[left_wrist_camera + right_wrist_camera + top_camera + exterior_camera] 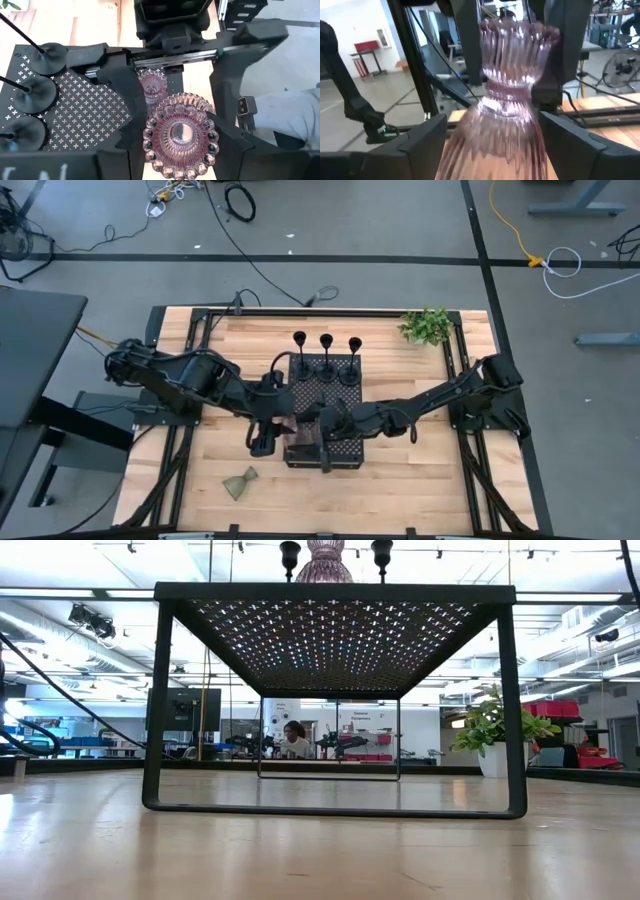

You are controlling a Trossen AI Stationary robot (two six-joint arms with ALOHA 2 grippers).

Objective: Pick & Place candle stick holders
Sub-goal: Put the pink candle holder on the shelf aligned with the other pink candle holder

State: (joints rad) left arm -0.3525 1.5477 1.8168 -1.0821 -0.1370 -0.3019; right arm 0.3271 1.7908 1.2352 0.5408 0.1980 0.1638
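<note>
Writing: white marks on the left gripper (172, 150) body in left wrist view, too cut off to read.
Left fingers: narrow, clamped on ribbed pink glass holder (180, 134) at both sides, above black perforated tray (345, 452) w/ 2nd pink glass holder (151, 83) beyond.
Right gripper (322, 442): over tray front; fingers wide, pink glass between them, not touching.
Black stem holders (326, 360): 3 in row at tray's back.
Olive hourglass holder (240, 482): lying on wood counter (420, 480), front-left of tray.

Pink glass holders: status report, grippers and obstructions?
Left gripper shut on ribbed pink glass holder over black perforated tray. Right gripper open around same pink holder. Olive-green holder awaits.
</note>
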